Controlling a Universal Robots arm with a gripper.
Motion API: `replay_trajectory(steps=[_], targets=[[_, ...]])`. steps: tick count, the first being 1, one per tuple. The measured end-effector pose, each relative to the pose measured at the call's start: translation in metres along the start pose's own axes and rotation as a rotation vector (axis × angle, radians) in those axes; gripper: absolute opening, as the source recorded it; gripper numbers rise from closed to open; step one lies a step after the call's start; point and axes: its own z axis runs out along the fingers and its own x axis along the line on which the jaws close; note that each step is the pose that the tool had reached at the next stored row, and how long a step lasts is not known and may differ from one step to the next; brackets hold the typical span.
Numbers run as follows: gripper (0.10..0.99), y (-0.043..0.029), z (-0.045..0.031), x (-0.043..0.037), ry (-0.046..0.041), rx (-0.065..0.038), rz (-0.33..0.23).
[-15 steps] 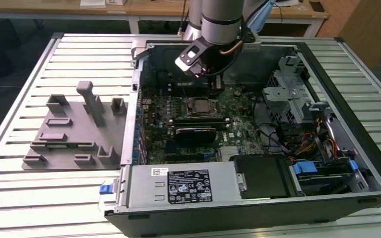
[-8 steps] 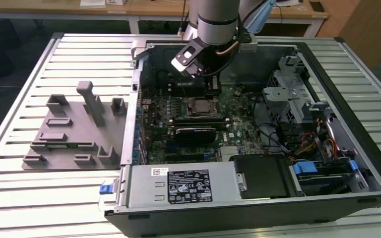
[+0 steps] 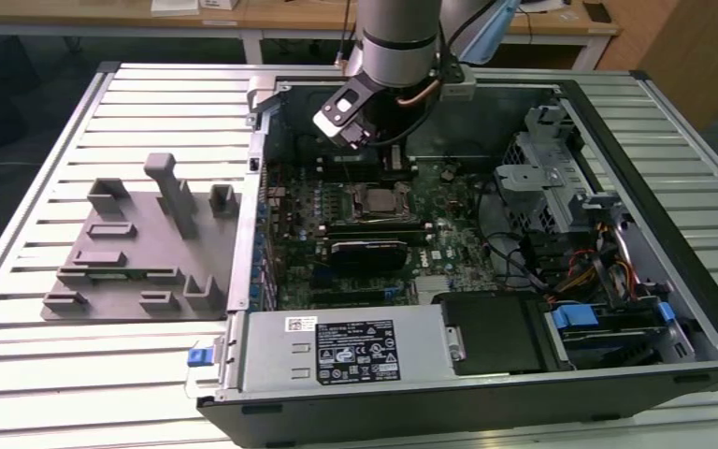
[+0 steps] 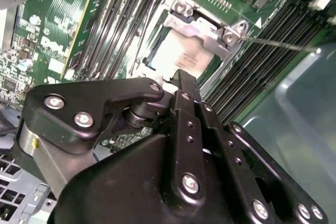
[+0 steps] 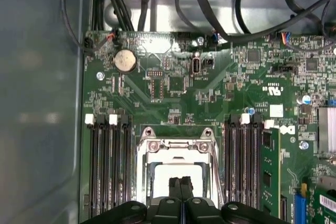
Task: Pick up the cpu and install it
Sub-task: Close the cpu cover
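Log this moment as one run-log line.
end effector: shut, above cpu | cpu: flat in socket on motherboard | contact: cannot tell

The grey arm [image 3: 399, 37] reaches down from above, wrist angled; black gripper [image 5: 181, 183] points straight down; its fingers [image 4: 182, 111] are pressed flat together, no gap btwn them in both wrist views.

- Robotics lab or test workshop, indoors.
- Ribbed pale metal slat worktable [image 3: 35, 374] carrying open black desktop computer case [image 3: 484, 412], green motherboard [image 3: 447, 253] exposed.
- Grey plastic fixture with slots and posts [image 3: 135, 253] beside case.
- Silver-grey robot arm [image 3: 396, 37] overhead; pale wooden desks [image 3: 284, 14] behind.
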Motion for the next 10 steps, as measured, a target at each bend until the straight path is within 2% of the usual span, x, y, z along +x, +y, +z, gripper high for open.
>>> replay_trajectory(steps=[4, 10], targets=[[0.106, -0.0029, 0.0022, -0.001, 0.0, 0.0, 0.0], [0.106, -0.003, 0.0023, -0.0009, -0.0001, 0.0, -0.001]])
